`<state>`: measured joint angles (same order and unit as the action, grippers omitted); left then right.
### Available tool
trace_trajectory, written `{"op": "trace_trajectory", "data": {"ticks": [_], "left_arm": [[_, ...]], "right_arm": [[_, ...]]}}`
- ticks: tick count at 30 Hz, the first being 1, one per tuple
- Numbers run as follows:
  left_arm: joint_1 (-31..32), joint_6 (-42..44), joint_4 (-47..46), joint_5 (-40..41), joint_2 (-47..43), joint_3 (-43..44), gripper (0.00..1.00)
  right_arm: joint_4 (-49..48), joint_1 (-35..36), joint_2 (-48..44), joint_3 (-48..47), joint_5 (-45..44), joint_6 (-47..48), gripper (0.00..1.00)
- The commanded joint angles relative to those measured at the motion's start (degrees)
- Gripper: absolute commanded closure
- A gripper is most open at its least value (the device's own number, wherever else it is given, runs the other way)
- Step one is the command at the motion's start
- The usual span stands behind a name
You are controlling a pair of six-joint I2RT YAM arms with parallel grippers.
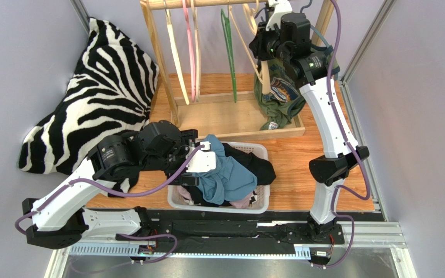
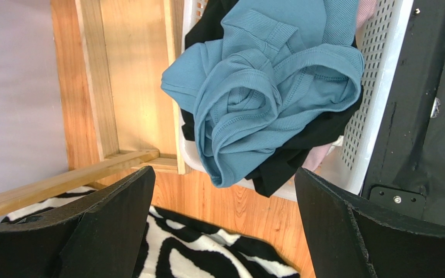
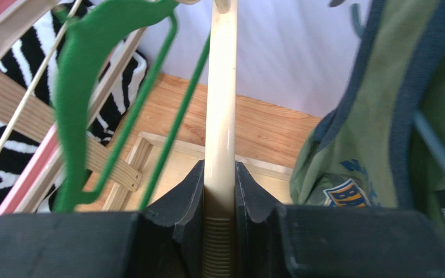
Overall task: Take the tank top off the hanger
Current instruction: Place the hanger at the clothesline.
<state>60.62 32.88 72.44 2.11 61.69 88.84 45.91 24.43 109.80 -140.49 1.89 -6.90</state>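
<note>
Zebra cushion (image 1: 91,98): the biggest thing here. It leans in the far left corner, well apart from the job.

Wooden rack (image 1: 219,116): it stands at the back of the table. Hangers hang from its top bar.

Basket (image 2: 375,69): white, full of clothes, near the front. A blue shirt (image 2: 265,87) lies bunched on top.

Tank top (image 3: 370,127): green with dark blue edges. It hangs at the right end of the rack and droops down into the rack's tray. It looks soft, light and floppy, so it will likely fold and slide. A good place to grab is a strap or the neck edge, then lift it up and off.

Hangers: a cream hanger (image 3: 220,116) is just beside the tank top, then a green hanger (image 3: 77,87), then a pink hanger (image 1: 193,52). They hang close together and could bump or tangle.

Right gripper (image 3: 219,179): up high at the rack, pinching the cream hanger. I cannot tell if the tank top hangs on that one.

Left gripper (image 2: 223,179): wide open, holding nothing, over the basket, far from the tank top.
</note>
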Motion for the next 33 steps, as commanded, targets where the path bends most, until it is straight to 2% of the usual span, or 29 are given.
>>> {"op": "trace_trajectory", "data": {"ticks": [1, 13, 14, 15, 17, 23, 30, 33], "left_arm": [[-0.15, -1.07, -0.99, 0.53, 1.06, 3.18, 0.01], [-0.59, -1.68, -1.60, 1.05, 1.68, 4.59, 0.01], [-0.68, -1.77, -1.69, 1.14, 1.76, 4.68, 0.01], [-0.59, -1.77, -1.78, 1.32, 1.77, 4.85, 0.01], [-0.77, -1.68, -1.69, 1.41, 1.85, 5.12, 0.01], [-0.77, -1.86, -1.78, 1.85, 1.85, 5.91, 0.01], [-0.85, -2.21, -2.13, 2.29, 1.59, 6.35, 0.01], [-1.12, -2.38, -2.13, 2.11, 1.33, 6.09, 0.01]], "right_arm": [[0.75, 3.87, 2.43, -2.51, -3.63, 1.89, 1.00], [1.72, 5.37, 0.68, -1.54, -5.40, 3.03, 0.98], [1.99, 5.37, 0.16, -1.37, -5.84, 3.29, 0.74], [2.16, 5.37, -1.33, -0.85, -6.89, 4.16, 0.59], [2.08, 5.11, -3.44, 1.69, -7.60, 4.79, 0.44], [1.02, 2.74, -12.41, 6.97, -7.78, 4.96, 0.23], [-2.22, -2.97, -17.07, 6.89, -8.84, 5.67, 0.16], [-4.24, -7.53, -17.78, 7.15, -7.96, 5.23, 0.13]]}}
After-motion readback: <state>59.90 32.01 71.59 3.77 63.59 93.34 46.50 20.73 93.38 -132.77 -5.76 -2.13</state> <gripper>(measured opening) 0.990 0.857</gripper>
